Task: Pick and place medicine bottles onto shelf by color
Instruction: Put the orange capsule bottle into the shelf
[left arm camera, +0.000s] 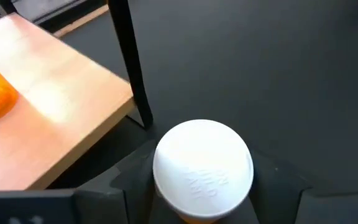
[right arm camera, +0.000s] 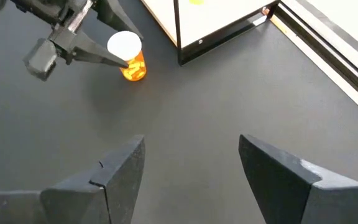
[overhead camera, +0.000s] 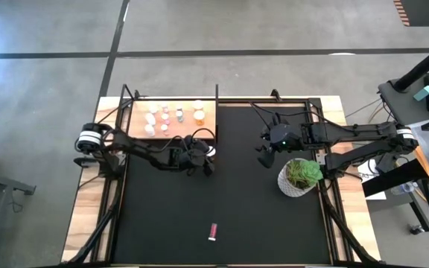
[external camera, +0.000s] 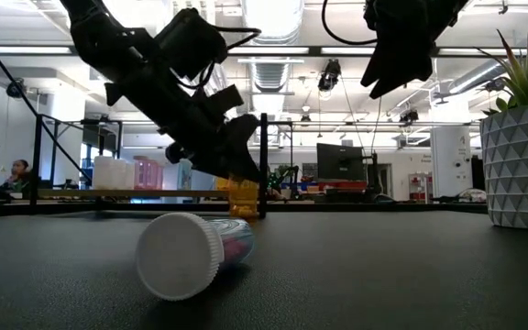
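The left gripper's fingers [left arm camera: 135, 186] hold the orange bottle near its cap.

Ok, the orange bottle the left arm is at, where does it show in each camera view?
High view: orange bottle at the left gripper, just off the shelf corner.
Low view: behind the left gripper, orange body visible, centre.
Left wrist view: white cap between the fingers, bottom centre.
Right wrist view: upper left, pinched by the far gripper.
Shared landmark: the black post at the shelf's edge.
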Controlling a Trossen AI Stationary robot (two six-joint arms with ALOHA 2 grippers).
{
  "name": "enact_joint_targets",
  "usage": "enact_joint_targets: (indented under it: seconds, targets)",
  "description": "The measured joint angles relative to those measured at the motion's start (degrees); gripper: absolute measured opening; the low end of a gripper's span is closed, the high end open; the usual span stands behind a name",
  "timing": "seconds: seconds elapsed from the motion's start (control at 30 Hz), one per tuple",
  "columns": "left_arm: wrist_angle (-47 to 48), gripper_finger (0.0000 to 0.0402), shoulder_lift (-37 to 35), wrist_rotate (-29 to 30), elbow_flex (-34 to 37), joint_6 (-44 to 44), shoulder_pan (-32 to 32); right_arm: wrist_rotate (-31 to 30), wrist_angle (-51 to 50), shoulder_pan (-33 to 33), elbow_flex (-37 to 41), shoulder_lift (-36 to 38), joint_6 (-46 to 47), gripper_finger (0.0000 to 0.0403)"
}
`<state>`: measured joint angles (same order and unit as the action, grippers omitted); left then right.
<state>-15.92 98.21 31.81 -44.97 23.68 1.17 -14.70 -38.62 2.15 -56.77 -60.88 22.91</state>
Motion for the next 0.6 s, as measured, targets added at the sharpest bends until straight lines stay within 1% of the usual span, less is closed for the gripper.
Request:
enact_joint_targets:
  seconds: [0.1, 0.23, 0.37, 0.43, 0.6]
  targets:
    - [0.1, 0.0196, -2.1, 0.1, 0.0, 0.0, -0.3, 0.0, -0.1, 0.0, 0.0, 0.0, 0.0, 0.0249]
    - [3.3, 0.0197, -6.7, 0.4, 0.0, -0.1, -1.6, 0.0, -0.1, 0.0, 0.0, 0.0, 0.0, 0.0249]
    - [9.8, 0.0197, -10.8, 4.0, 0.0, 0.0, -4.0, 0.0, -0.1, 0.0, 0.0, 0.0, 0.0, 0.0249]
    - [11.8, 0.0197, -11.5, 5.0, 0.1, 0.5, -5.7, 0.0, 0.0, 0.0, 0.0, 0.0, -0.2, 0.0249]
    - [12.0, 0.0198, -11.0, 5.0, 0.0, 7.4, -9.5, 0.0, 0.0, 0.0, 0.0, 0.0, -0.4, 0.0249]
